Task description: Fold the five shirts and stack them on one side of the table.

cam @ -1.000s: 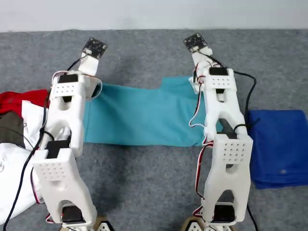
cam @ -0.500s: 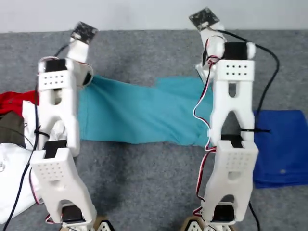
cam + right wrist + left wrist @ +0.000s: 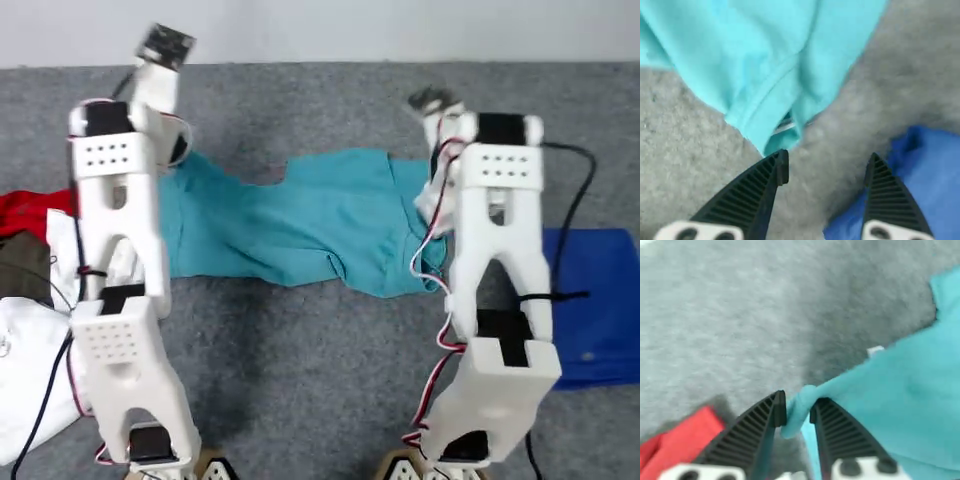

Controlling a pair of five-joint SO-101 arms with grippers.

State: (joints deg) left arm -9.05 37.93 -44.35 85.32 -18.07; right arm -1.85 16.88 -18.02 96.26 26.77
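Across the middle of the grey table covering point(image 3: 300, 390), between the two arms, lies the teal shirt point(image 3: 320, 225), rumpled and creased rather than flat. Its left end runs up to the left arm, and its right end passes under the right arm.

Left gripper point(image 3: 797, 410): the two black ribbed fingers are pressed together on a bunched corner of the teal shirt, which bulges out between the fingertips. The rest of the cloth trails away to the right from that pinch.

Right gripper point(image 3: 827, 167): the fingers are spread wide and grip nothing. It hangs over bare grey covering, with a hemmed edge of the teal shirt just beside one finger and the blue shirt point(image 3: 920, 170) just beside the other.

The blue shirt point(image 3: 600, 300) lies folded at the right side of the table, near the teal shirt's right end. At the left edge lie a red shirt point(image 3: 35, 205), a dark garment point(image 3: 18, 270) and a white shirt point(image 3: 25, 350), heaped unfolded and touching one another.
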